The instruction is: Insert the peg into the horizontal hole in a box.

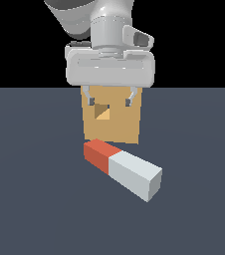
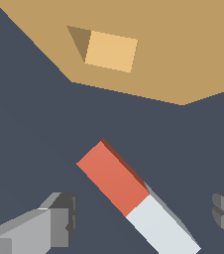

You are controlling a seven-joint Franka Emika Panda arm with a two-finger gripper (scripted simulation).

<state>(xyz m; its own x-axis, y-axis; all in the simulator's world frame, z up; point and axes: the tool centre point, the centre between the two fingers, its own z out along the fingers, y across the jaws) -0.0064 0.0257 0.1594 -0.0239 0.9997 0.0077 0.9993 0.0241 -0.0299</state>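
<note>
The peg [image 1: 123, 169] lies flat on the dark floor, its red-orange end toward the box and its white part toward the exterior view's right. It also shows in the wrist view [image 2: 134, 196]. The tan box [image 1: 112, 127] stands behind it, with the small square hole [image 1: 102, 112] in its face; the box [image 2: 183, 49] and hole [image 2: 106, 49] show in the wrist view too. My gripper [image 1: 109, 101] hangs open and empty above the peg, in front of the box's upper part. Its fingers [image 2: 59, 221] stand wide apart on either side of the peg.
A dark grey floor [image 1: 35, 199] lies all around the peg and box. Nothing else is in view.
</note>
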